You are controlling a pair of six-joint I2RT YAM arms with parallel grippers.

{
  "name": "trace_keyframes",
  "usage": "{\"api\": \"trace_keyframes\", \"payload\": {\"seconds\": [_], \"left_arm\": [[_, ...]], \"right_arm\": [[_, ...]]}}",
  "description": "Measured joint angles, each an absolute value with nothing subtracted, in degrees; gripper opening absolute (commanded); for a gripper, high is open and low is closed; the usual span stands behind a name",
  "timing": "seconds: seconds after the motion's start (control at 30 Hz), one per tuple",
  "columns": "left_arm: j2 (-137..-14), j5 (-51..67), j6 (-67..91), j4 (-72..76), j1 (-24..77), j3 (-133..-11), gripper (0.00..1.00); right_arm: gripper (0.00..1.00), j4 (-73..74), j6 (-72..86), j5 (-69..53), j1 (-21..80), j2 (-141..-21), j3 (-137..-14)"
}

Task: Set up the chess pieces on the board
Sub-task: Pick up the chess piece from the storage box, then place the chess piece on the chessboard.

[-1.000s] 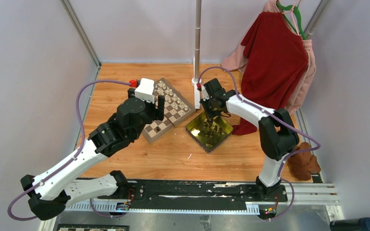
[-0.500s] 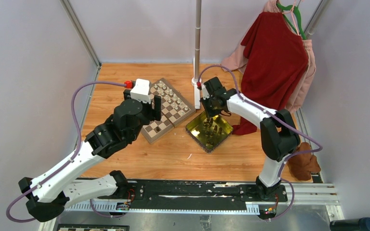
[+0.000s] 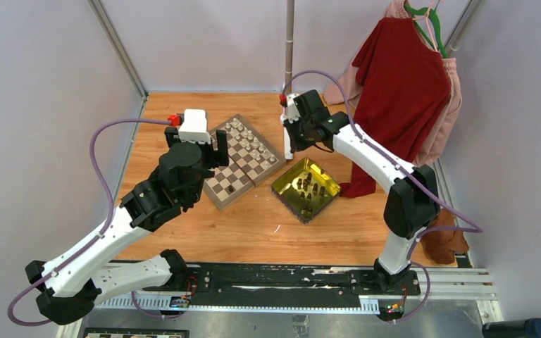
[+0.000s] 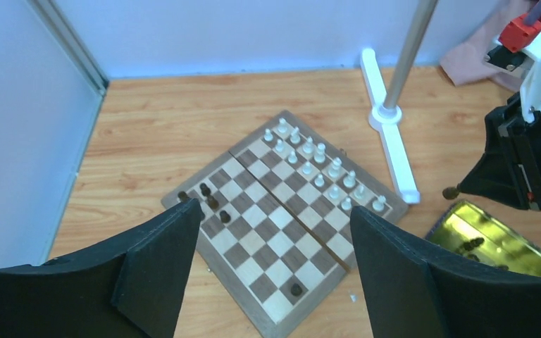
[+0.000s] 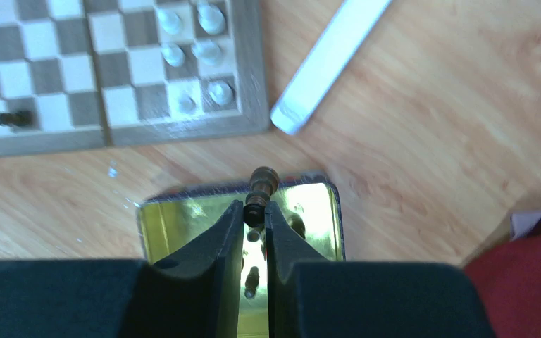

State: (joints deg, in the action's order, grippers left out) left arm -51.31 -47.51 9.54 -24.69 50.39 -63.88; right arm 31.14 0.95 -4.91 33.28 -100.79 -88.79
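Left fingers (image 4: 156,262) are spread wide with nothing between them, hovering above the near-left side of the board (image 3: 243,160). The board lies flat on the wooden desk (image 3: 253,225), turned diagonal to the arms. From the left wrist view, a small cluster of dark pieces (image 4: 210,201) stands at the board's left corner, and one lone dark piece (image 4: 296,289) sits on a square near the closest corner. The white pieces (image 4: 317,165) stand upright in two rows along the far-right edge, the side facing the pole stand (image 4: 392,141). The stand's white foot runs on the desk just beside that edge without touching it. Right fingers (image 5: 229,232) are pressed in on a dark brown piece (image 5: 257,193), pinching its head end with the wider base sticking out past the tips. The piece is lifted clear of the yellow tray (image 3: 330,184) and hangs over the tray's far rim, between tray and board. The tray sits on the desk just right of the board, apart from it. More dark pieces in the tray (image 3: 310,189) stand upright; I can't tell how many. A red garment (image 3: 401,77) hangs far right, behind the right arm.
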Motion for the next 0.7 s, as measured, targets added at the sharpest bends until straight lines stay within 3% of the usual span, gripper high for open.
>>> {"api": "trace_keyframes", "payload": {"seconds": [0.3, 0.53, 0.7], "left_arm": [[-53.8, -51.9, 4.1, -17.2, 50.4, -68.9, 1.0], [-55.0, -52.9, -0.1, -14.4, 50.4, -72.1, 1.0], [-55.2, -53.0, -2.5, -13.4, 50.4, -74.8, 1.0]], "right_arm": [[0.0, 35.2, 0.7, -6.3, 39.1, -111.2, -109.3], [0.0, 40.6, 0.6, -8.2, 44.0, -126.5, -129.2], [0.0, 43.3, 0.6, -9.3, 47.1, -132.4, -136.6]]}}
